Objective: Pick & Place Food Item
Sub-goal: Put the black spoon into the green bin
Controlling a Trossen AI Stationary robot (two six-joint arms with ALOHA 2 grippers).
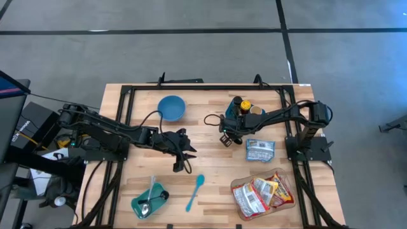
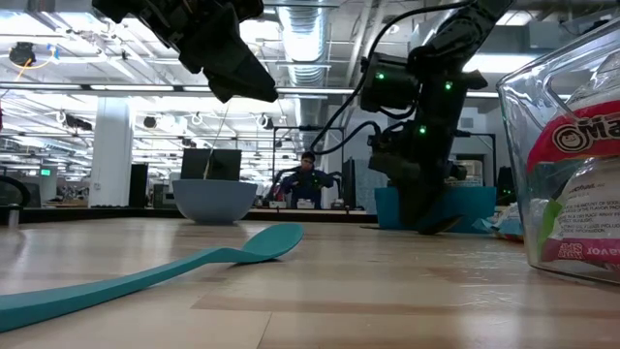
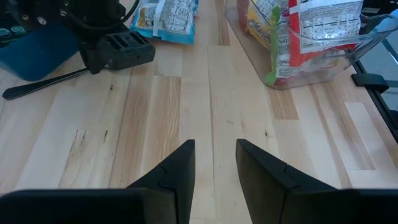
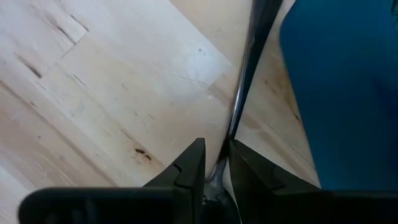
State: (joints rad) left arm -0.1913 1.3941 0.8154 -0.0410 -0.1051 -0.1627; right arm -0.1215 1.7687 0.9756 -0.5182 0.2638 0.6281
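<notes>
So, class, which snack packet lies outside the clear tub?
The blue-and-white packet, flat on the bare wood near the right end effector; the red-and-yellow packets all sit inside the clear tub.

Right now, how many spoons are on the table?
4: teal spoon near the front edge, metal spoon and black spoon in the teal dish beside it, dark spoon at the right gripper. More may be hidden.

Landmark: round blue bowl at the back of the light wooden counter. Long teal plastic spoon well in front of bowl, lying flat. Teal tray holding a metal spoon, front-left of bowl, beside the teal spoon.
</notes>
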